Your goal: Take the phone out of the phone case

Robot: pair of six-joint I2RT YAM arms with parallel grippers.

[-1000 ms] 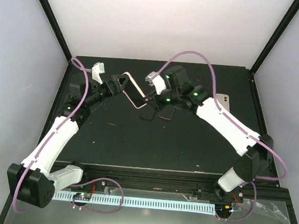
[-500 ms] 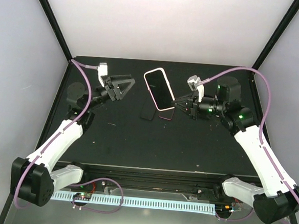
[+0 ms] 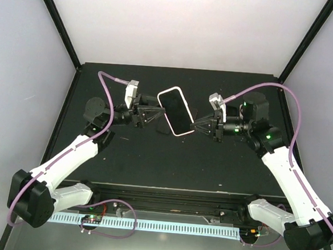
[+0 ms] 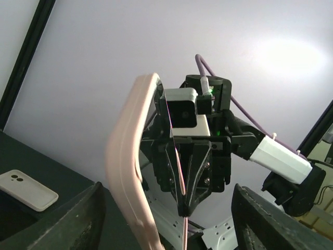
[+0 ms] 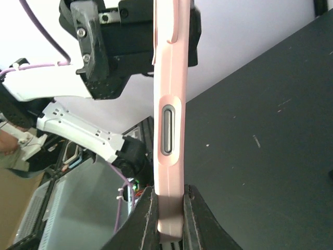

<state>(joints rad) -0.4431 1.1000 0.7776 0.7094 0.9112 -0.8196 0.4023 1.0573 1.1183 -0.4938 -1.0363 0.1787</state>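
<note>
The phone in its pink case (image 3: pixel 176 111) is held in the air over the middle of the table, with the dark screen facing up. My right gripper (image 3: pixel 194 127) is shut on its lower right edge. In the right wrist view the case (image 5: pixel 169 130) stands edge-on, clamped between the fingers (image 5: pixel 141 219). My left gripper (image 3: pixel 157 114) is open at the phone's left edge. In the left wrist view the pink case edge (image 4: pixel 127 166) lies between the wide-open fingers (image 4: pixel 67 219), close to the left one, and I cannot tell if it touches.
A dark phone (image 3: pixel 164 127) lies flat on the black table (image 3: pixel 153 158) under the held phone. A white phone case (image 4: pixel 28 190) lies on the table at the left of the left wrist view. Black frame posts stand at the table's back corners.
My left gripper has swung right, up to the phone's left edge, still open. My right gripper has kept hold of the phone and shifted it a little down and left.
</note>
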